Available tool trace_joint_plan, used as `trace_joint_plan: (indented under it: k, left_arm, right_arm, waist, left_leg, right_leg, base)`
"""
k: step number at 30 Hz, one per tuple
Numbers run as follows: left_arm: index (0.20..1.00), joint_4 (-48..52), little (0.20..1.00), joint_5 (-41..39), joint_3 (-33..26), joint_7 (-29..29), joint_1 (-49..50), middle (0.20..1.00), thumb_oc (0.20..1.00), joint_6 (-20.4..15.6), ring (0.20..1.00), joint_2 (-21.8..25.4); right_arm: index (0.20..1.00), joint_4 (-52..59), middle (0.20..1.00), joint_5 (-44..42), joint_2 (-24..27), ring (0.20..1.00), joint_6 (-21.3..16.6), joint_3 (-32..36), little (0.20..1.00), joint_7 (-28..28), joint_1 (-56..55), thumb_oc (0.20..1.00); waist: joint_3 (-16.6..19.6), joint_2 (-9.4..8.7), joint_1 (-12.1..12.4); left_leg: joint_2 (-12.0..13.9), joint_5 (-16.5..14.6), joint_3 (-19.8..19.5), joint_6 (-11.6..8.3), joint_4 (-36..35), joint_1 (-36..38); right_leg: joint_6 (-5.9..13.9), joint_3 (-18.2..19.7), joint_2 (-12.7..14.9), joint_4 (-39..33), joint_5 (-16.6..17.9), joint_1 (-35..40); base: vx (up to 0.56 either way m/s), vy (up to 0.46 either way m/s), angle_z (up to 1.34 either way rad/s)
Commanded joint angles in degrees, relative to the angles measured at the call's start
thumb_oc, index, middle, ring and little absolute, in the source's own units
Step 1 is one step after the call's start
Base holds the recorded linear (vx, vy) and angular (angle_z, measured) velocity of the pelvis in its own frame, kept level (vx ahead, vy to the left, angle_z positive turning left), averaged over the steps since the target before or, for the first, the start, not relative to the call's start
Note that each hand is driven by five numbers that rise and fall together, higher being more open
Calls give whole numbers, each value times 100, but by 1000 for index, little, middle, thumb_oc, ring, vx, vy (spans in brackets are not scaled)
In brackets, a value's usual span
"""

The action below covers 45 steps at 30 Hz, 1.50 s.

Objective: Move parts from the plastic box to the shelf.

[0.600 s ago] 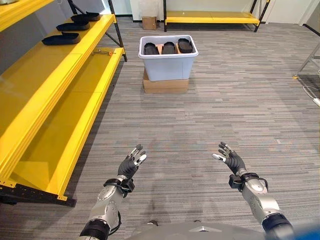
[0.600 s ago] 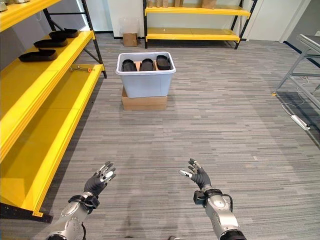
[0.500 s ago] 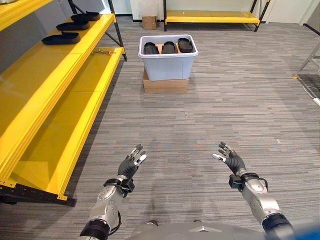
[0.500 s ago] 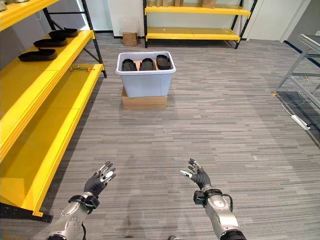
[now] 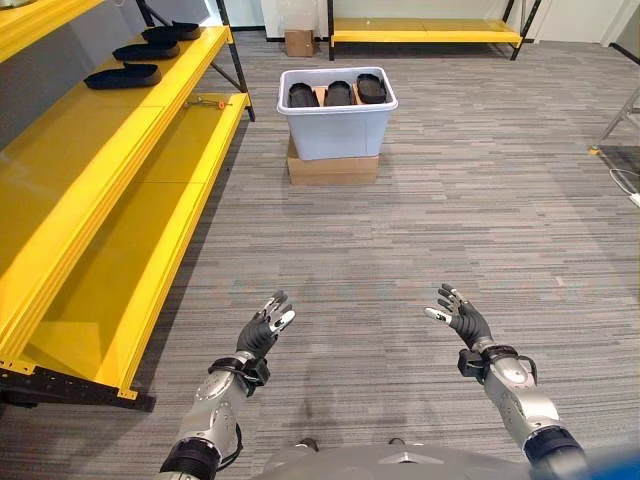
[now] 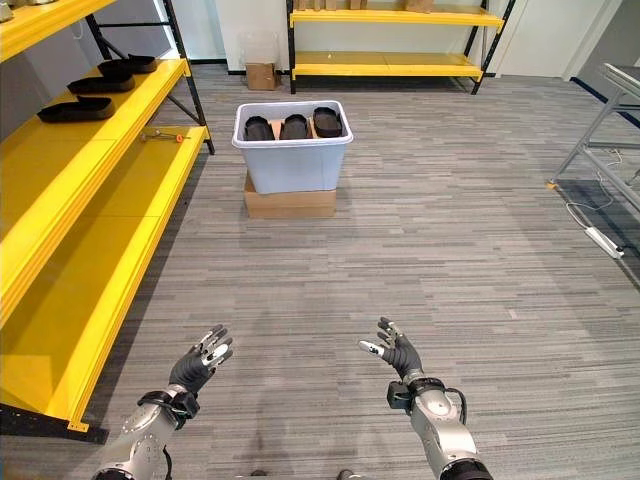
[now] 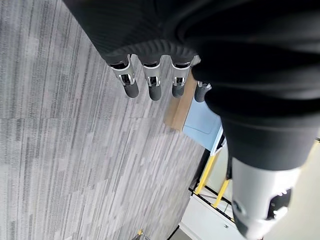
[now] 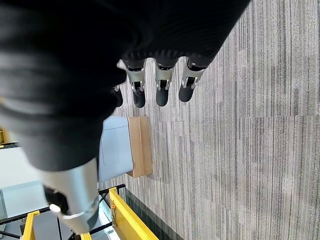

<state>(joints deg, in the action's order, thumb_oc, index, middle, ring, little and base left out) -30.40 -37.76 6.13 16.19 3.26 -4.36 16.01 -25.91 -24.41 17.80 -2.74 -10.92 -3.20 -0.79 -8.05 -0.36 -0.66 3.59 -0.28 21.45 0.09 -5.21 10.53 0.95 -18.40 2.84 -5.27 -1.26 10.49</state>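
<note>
Parts (image 5: 338, 94) side by side in plastic box (image 5: 337, 130), long axes running away toward far rim. Left hand (image 5: 262, 330) and right hand (image 5: 460, 317) empty, fingers spread.

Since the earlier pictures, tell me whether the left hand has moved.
No real move. The left hand hangs open over the carpet, at the same spot against the yellow shelf's near corner; the whole view only shifted slightly.
</note>
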Motion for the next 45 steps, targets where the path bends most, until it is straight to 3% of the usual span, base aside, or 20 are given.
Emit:
trace_joint_plan:
  k: [1,17,22,25,27,28,32,33,34,35,36,38,39,40,43,45]
  left_arm:
    - [1000,97,1000,-283,-156,10,-308,1000,1000,-141,1000,-49]
    - [1000,53,1000,-413,-115,303,-274,1000,1000,24,1000,-74]
    - [1000,11,1000,-5,-71,597,-293,1000,1000,90,1000,4]
    - [1000,-74,1000,99,34,582,-272,1000,1000,157,1000,186]
    - [1000,-215,1000,16,31,549,-326,1000,1000,118,1000,282]
    - [1000,-272,1000,-19,35,515,-381,1000,1000,84,1000,324]
    - [1000,-329,1000,-82,51,476,-474,1000,1000,3,1000,354]
    - [1000,-288,1000,-29,23,332,-423,1000,1000,-43,1000,334]
    - [1000,-274,1000,-10,23,301,-408,1000,1000,-64,1000,330]
    - [1000,-266,1000,-4,22,280,-399,1000,1000,-80,1000,327]
    - [1000,-194,1000,-63,22,246,-365,1000,1000,-88,1000,320]
    - [1000,-105,1000,-64,8,187,-378,1000,1000,-49,1000,294]
    - [1000,-41,1000,-42,17,133,-385,1000,1000,-23,1000,280]
    - [1000,13,1000,-2,47,71,-378,1000,1000,-18,1000,266]
    - [1000,26,1000,113,197,68,-374,1000,1000,-39,1000,234]
    - [1000,31,1000,208,329,139,-308,1000,1000,-75,1000,227]
  right_arm:
    - [1000,136,1000,38,16,1000,-96,-8,1000,8,303,1000]
    - [1000,100,1000,239,49,1000,-34,17,1000,10,323,1000]
    - [1000,90,1000,267,92,1000,-63,87,1000,-31,281,1000]
    - [1000,142,1000,287,154,1000,-56,155,1000,-41,300,1000]
    - [1000,170,1000,262,178,1000,-46,167,1000,-6,354,1000]
    - [1000,179,1000,232,183,1000,-73,169,1000,51,410,1000]
    - [1000,193,1000,169,170,1000,-170,192,1000,146,472,1000]
    - [1000,224,1000,208,148,1000,-156,243,1000,138,476,1000]
    - [1000,229,1000,218,150,1000,-153,246,1000,137,480,1000]
    - [1000,232,1000,231,151,1000,-153,248,1000,135,482,1000]
    - [1000,285,1000,211,186,1000,-163,283,1000,97,434,1000]
    - [1000,345,1000,232,160,1000,-172,325,1000,55,355,1000]
    - [1000,364,1000,252,134,1000,-180,338,1000,30,317,1000]
    - [1000,357,1000,262,109,1000,-210,341,1000,16,286,1000]
    - [1000,243,1000,212,93,1000,-341,412,1000,60,205,1000]
    - [1000,190,1000,213,48,1000,-438,470,1000,188,124,1000]
  waist:
    - [106,-108,-13]
    - [97,-116,15]
    - [93,-113,8]
    - [55,-70,-13]
    - [1,-76,-31]
    - [-68,-69,-43]
    - [-197,-26,-15]
    - [-299,6,-5]
    - [-315,3,-14]
    - [-323,3,-19]
    - [-364,-34,-127]
    - [-384,-138,-216]
    - [-378,-208,-238]
    - [-419,-277,-254]
    - [-502,-360,-293]
    - [-556,-383,-346]
  left_leg:
    - [454,303,-98,-415,21,-119]
    - [341,241,-149,-346,21,-103]
    - [251,201,-192,-274,21,-108]
    - [99,131,-166,-112,21,-155]
    - [-59,-18,-198,16,21,-123]
    - [-159,-39,-206,144,21,-145]
    - [-318,-98,-251,319,21,-183]
    - [-392,-200,-245,377,21,-90]
    - [-400,-224,-250,377,21,-70]
    - [-403,-237,-253,376,21,-59]
    - [-392,-203,-301,350,21,-44]
    - [-428,-281,-395,301,21,50]
    - [-465,-389,-470,258,21,128]
    - [-458,-379,-443,227,21,176]
    - [-492,-498,-635,207,21,347]
    - [-506,-518,-777,233,21,441]
  right_leg:
    - [435,-177,448,120,372,-15]
    - [468,-172,474,144,374,-6]
    - [500,-123,519,264,346,-37]
    - [558,-102,611,729,223,-210]
    - [708,-33,730,1301,192,-382]
    - [818,31,869,1974,333,-665]
    - [933,69,1175,3214,680,-1181]
    - [1014,-21,1299,3890,938,-1545]
    - [1021,-18,1267,3900,945,-1594]
    - [1023,-17,1251,3902,950,-1617]
    - [898,-46,903,3378,1086,-1814]
    - [892,-1,693,2584,1131,-1829]
    - [977,49,683,2125,1146,-1869]
    - [955,-79,659,1505,1404,-1807]
    - [1072,89,646,550,1739,-1987]
    - [1074,290,622,332,1809,-2140]
  base:
    - [0,0,0]
    - [6,30,0]
    - [10,136,0]
    - [-8,242,0]
    - [-10,300,-1]
    - [-74,263,0]
    - [-32,247,13]
    - [36,195,16]
    - [46,178,19]
    - [35,-20,11]
    - [55,-58,6]
    - [184,-121,13]
    - [271,-177,29]
    - [269,-166,29]
    - [314,-166,23]
    - [386,-160,27]
